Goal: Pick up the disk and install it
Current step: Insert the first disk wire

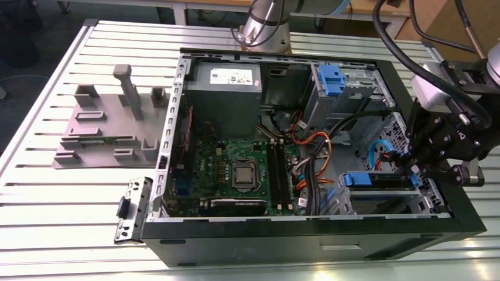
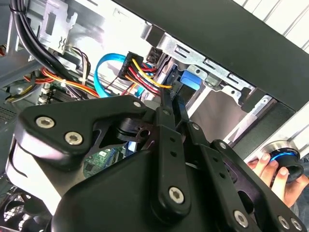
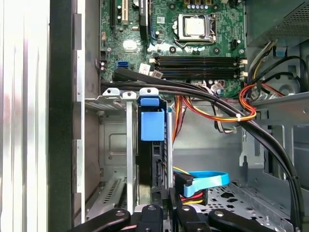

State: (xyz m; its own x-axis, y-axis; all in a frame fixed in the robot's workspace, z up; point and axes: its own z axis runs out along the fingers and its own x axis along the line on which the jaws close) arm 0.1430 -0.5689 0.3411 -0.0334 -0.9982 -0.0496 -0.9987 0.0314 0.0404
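Note:
The disk (image 1: 378, 179) sits on edge in the drive bay at the computer case's corner, on the exterior view's right. Its blue bracket (image 3: 152, 125) faces up between the bay's metal walls, and a blue tab (image 2: 189, 79) of it shows in the second wrist view. My gripper (image 1: 415, 168) reaches into the case at the disk's cable end. Its black fingers (image 2: 169, 104) lie close together, and the gripper (image 3: 165, 195) looks shut with its tips against the disk's end. Whether they pinch any part of it is hidden.
Orange, yellow, black and blue cables (image 3: 212, 113) run across the case right beside the bay. A second blue-bracketed bay (image 1: 332, 79) stands at the case's far side. A grey plastic stand (image 1: 109, 126) rests on the slatted table (image 1: 70, 234). A person's hand (image 2: 270, 169) holds a blue-ringed knob (image 2: 282, 157) outside the case.

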